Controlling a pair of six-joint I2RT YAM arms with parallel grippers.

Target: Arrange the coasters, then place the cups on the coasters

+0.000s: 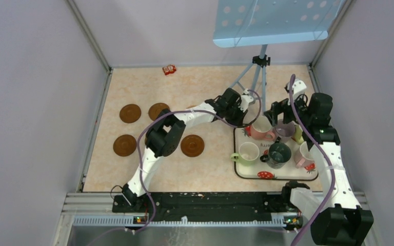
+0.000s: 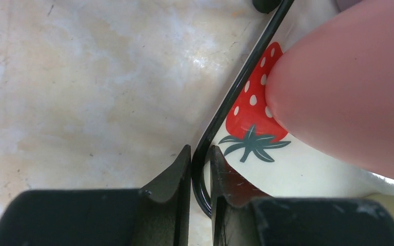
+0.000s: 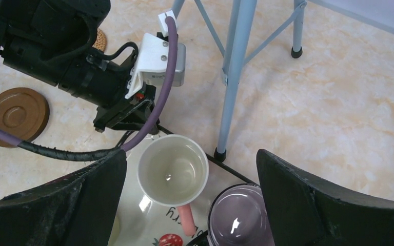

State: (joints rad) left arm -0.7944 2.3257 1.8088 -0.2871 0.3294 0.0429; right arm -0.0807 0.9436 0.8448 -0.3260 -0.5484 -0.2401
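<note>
At least five coasters [image 1: 124,145] visible: brown grooved discs lying flat, apart, on left half of table [image 1: 210,169]. Small upright cups [image 1: 278,154], some pale inside, crowded on strawberry tray [image 1: 287,173] at right. Stand legs [image 1: 256,77] just behind tray. Left gripper [image 2: 200,154] pinched on tray's black rim. Right gripper [image 3: 190,154] wide, empty, above pink cup [image 3: 173,169], whose handle points near-right.
</note>
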